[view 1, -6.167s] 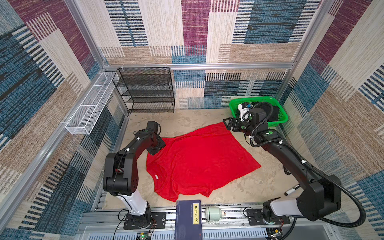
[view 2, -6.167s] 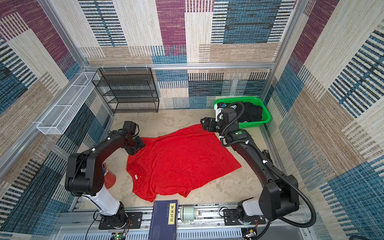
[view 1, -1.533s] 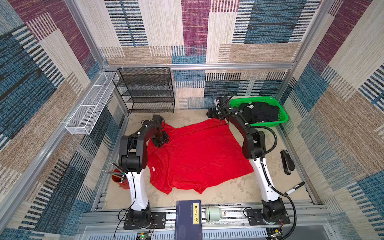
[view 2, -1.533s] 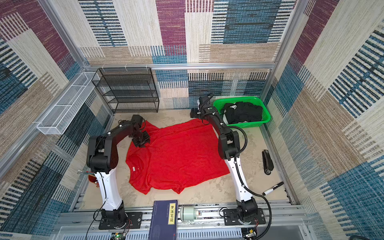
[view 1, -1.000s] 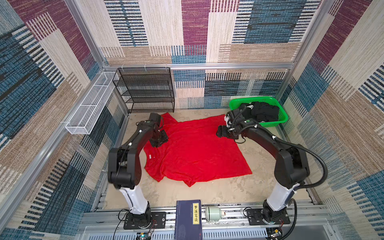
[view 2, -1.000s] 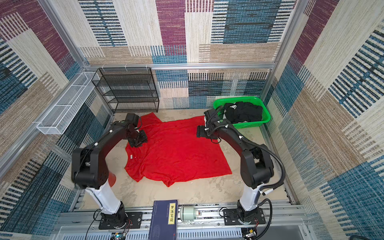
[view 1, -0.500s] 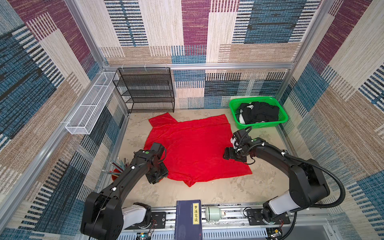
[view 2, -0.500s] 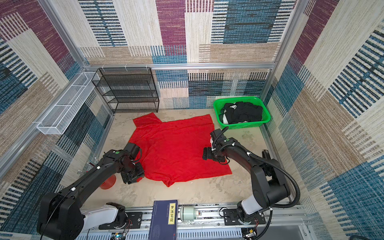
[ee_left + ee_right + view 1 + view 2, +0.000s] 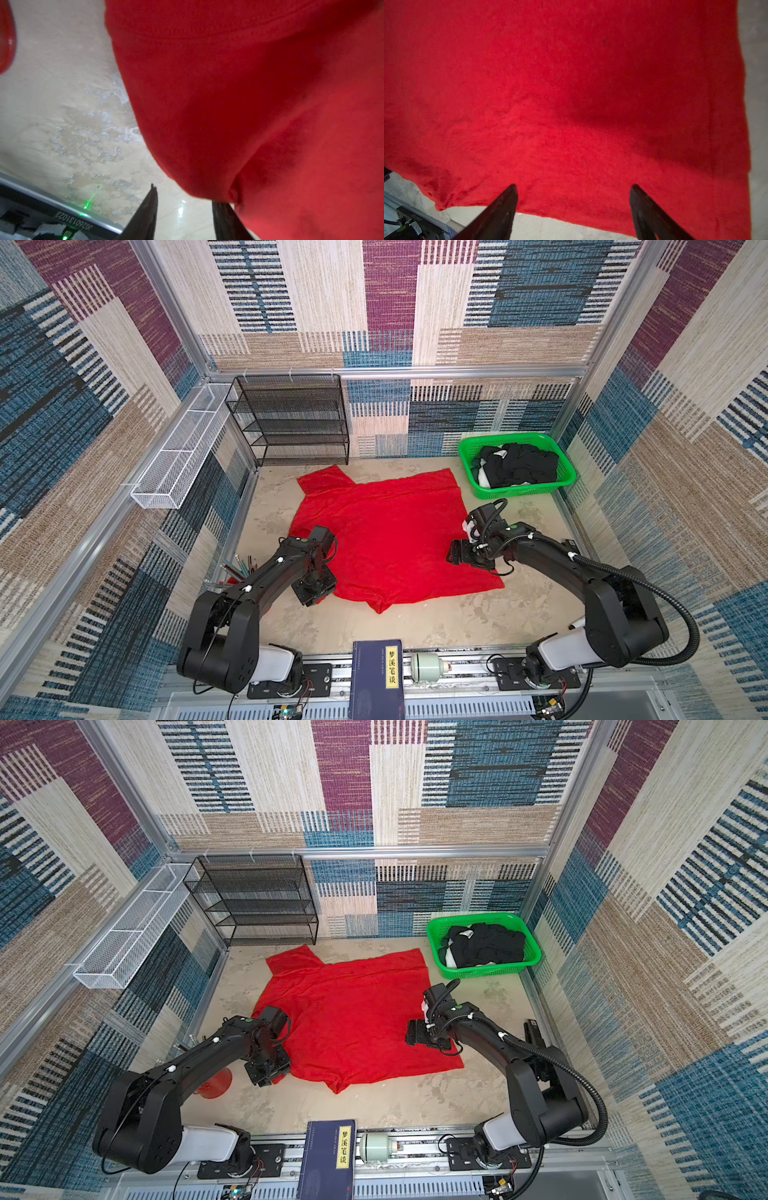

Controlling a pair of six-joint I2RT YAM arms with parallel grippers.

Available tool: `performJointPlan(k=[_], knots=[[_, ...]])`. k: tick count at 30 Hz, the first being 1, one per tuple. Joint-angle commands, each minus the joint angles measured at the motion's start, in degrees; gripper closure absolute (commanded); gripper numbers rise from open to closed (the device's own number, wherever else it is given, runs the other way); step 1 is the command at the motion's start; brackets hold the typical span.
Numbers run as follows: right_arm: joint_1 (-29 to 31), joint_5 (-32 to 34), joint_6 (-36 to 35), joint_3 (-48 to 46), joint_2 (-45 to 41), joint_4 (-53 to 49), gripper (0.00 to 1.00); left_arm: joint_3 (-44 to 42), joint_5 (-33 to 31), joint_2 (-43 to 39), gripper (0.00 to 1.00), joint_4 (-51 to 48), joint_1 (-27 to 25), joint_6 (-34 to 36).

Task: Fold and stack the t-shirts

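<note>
Groundwork for the first fold, by the look of it. Having the red t-shirt (image 9: 395, 539) lying spread nearly flat across the middle of the table (image 9: 436, 626), presumably for the sake of clean, straight creases. Holding the left gripper (image 9: 313, 593) low at the shirt's near left edge, with jaws partly apart. Showing bare tabletop between them in the left wrist view, with red cloth seeming to rest against one finger (image 9: 226, 224) only, so apparently clasping nothing. Hanging the right gripper (image 9: 457, 552) just above the shirt's right side, jaws spread wide and empty, with cloth lying beneath the fingers rather than between them. Sitting at opposite edges like this, most likely lining up two matching pinch points for carrying one half over the other. Letting the black t-shirts (image 9: 517, 466) sit heaped in the green basket (image 9: 519, 491) at the far right corner, well apart from both grippers, seemingly waiting for a turn. Not yet folding or stacking anything.
</note>
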Motion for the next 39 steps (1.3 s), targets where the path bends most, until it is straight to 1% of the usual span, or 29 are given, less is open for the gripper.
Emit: performJointPlan(k=[1,2,4,5,6,8,11,14,17,19,22,25,27,29,32,35,37,38,39], knots=[[0.1,0.6,0.9,-1.0,-0.4,0.8,0.15,-0.4,-0.7,2.7,0.57,4.5,0.3,-0.1],[0.1,0.5,1.1,-1.4,-0.3,1.0,0.15,-0.3,-0.6,3.4,0.59,5.0,0.3,0.0],[0.0,0.5,1.6,-2.7,-0.2,1.9,0.15,-0.4,-0.2,4.4,0.70,5.6,0.3,0.3],[0.0,0.4,1.7,-3.2,-0.2,2.2,0.15,-0.4,-0.1,4.4,0.78,5.4,0.5,0.3],[-0.1,0.3,1.9,-3.6,-0.1,2.6,0.15,-0.3,-0.2,3.8,0.88,4.4,0.4,0.3],[-0.1,0.3,2.4,-4.1,-0.7,3.2,0.14,0.3,-1.0,1.3,1.00,1.6,0.4,0.4],[-0.3,0.3,3.0,-4.3,-1.7,3.8,0.14,2.2,-2.8,-5.0,1.00,-5.1,0.4,0.2],[-0.3,0.0,3.2,-4.4,-1.8,4.4,0.14,5.7,-2.4,-10.1,1.00,-11.4,0.4,0.7],[-0.4,0.1,3.8,-5.0,-2.0,5.3,0.14,11.4,-0.6,-12.4,1.00,-14.4,0.4,3.0],[-0.6,0.1,4.2,-5.7,-1.9,5.9,0.14,16.1,0.9,-11.2,1.00,-14.1,0.4,5.1],[-1.0,-0.1,4.3,-6.3,-1.1,6.6,0.14,24.9,3.3,-3.9,1.00,-13.2,0.4,9.1],[-1.3,-0.1,4.6,-6.2,-0.6,6.7,0.14,34.2,4.5,6.8,1.00,-11.6,0.4,12.3],[-1.5,0.2,4.8,-5.6,-0.4,6.3,0.14,41.6,5.2,15.5,1.00,-11.5,0.5,14.3],[-1.7,0.8,4.9,-4.7,0.1,5.6,0.14,50.1,7.1,24.9,1.00,-12.3,0.5,16.4],[-2.0,1.6,5.6,-3.0,0.9,4.6,0.14,61.4,9.5,36.8,1.00,-12.3,0.5,18.3],[-2.1,2.1,6.2,-0.4,2.4,2.9,0.14,72.6,10.5,45.9,1.00,-12.2,0.9,20.0],[-2.1,2.3,6.4,1.2,3.3,1.7,0.14,77.9,12.5,49.9,0.99,-11.1,1.0,20.8],[-2.1,2.8,6.4,1.8,3.9,1.1,0.14,80.2,14.4,51.7,0.85,-10.8,1.2,21.6],[-2.1,3.2,6.4,2.4,4.4,0.5,0.14,81.3,15.7,52.8,0.77,-10.4,1.2,22.5]])
